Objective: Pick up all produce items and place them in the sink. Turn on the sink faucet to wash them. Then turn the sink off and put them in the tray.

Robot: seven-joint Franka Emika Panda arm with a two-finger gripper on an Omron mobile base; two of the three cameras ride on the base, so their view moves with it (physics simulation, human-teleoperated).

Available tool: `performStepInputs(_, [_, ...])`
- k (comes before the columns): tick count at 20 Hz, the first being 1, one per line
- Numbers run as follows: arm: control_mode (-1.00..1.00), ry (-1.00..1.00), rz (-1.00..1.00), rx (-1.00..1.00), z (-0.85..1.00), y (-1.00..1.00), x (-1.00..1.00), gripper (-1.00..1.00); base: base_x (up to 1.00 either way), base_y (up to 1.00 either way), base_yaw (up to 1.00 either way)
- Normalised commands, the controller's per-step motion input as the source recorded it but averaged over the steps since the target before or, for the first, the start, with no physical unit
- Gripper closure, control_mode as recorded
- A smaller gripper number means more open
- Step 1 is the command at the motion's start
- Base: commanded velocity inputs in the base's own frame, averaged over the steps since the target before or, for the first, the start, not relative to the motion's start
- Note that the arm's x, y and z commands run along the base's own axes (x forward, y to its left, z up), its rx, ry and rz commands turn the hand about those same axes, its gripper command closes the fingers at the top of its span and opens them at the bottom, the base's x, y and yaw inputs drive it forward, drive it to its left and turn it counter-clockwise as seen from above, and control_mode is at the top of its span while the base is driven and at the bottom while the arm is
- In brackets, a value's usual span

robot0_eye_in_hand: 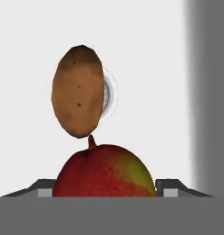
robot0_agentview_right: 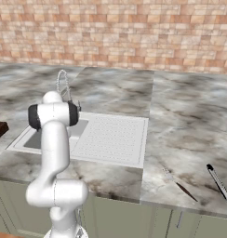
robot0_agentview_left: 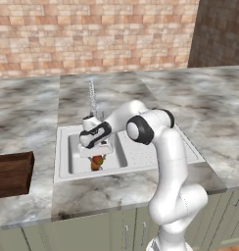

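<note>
Two produce items in the sink basin, gripper over them

One brown potato (robot0_eye_in_hand: 78, 97) lies on the white floor of the sink (robot0_agentview_left: 65, 166), partly covering the single round drain (robot0_eye_in_hand: 109, 95); one red-and-green mango (robot0_eye_in_hand: 104, 172) sits between the two fingertips of the gripper (robot0_eye_in_hand: 104, 188), whose jaws stand wide on either side of it. One faucet (robot0_agentview_left: 91, 100) rises behind the basin, one wooden tray (robot0_agentview_left: 12, 173) sits to the left, and two utensils (robot0_agentview_right: 219, 182) lie on the counter (robot0_agentview_right: 190, 121).

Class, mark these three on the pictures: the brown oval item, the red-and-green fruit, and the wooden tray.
brown oval item (robot0_eye_in_hand: 78, 91), hand view, middle of its skin.
red-and-green fruit (robot0_eye_in_hand: 104, 172), hand view, centre of its red side.
wooden tray (robot0_agentview_left: 12, 172), left base view, its near wall.
</note>
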Motion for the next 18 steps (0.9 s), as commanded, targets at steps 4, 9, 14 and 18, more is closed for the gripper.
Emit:
performStepInputs(4, [-1.00,-0.02,-0.03,0.00,-0.24,0.09,0.26,1.00,0.00,0.00,0.00])
performStepInputs(9, [-1.00,-0.02,-0.01,0.00,-0.25,0.16,0.33,1.00,0.00,0.00,0.00])
performStepInputs(14, [-1.00,0.00,0.00,0.00,-0.36,0.12,0.39,1.00,0.00,0.00,0.00])
performStepInputs(18, [-1.00,0.00,0.00,0.00,-0.34,0.08,0.47,1.00,0.00,0.00,0.00])
